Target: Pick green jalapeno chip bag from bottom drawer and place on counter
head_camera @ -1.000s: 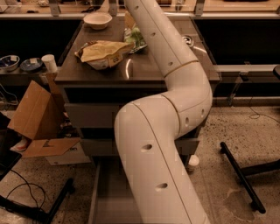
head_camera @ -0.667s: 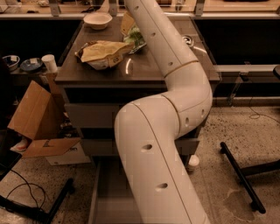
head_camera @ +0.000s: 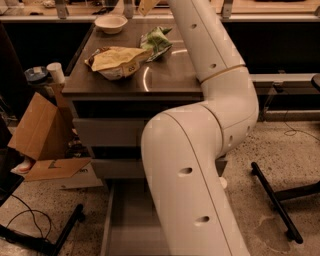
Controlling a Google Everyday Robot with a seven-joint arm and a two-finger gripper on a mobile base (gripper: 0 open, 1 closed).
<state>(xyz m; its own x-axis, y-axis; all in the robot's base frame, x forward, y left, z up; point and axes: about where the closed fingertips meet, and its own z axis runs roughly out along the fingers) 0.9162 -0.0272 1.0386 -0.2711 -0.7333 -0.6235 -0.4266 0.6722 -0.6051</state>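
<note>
Placement stage of the pick-and-place task. The green jalapeno chip bag lies on the tabletop, touching the right end of a larger tan-yellow bag and just behind the bright ring marked on the surface. It is out of the bottom drawer, so the transfer appears essentially complete. The white arm rises from the foreground over the right half of the tabletop. Its claw sits at the upper edge of the view, above and apart from the bag, with only a pale tip showing; whether it is released or clenched cannot be told. Judged next move: confirm that the bag is free of the claw, then lift the arm up and back without sweeping either bag. Containers: the bottom drawer stands pulled out, its visible floor plain grey with nothing on it, its right part hidden by the arm. The two shallower drawers above it appear pushed in. A white bowl stands at the rear of the tabletop, contents not discernible. An open cardboard box leans on the floor at the left.
</note>
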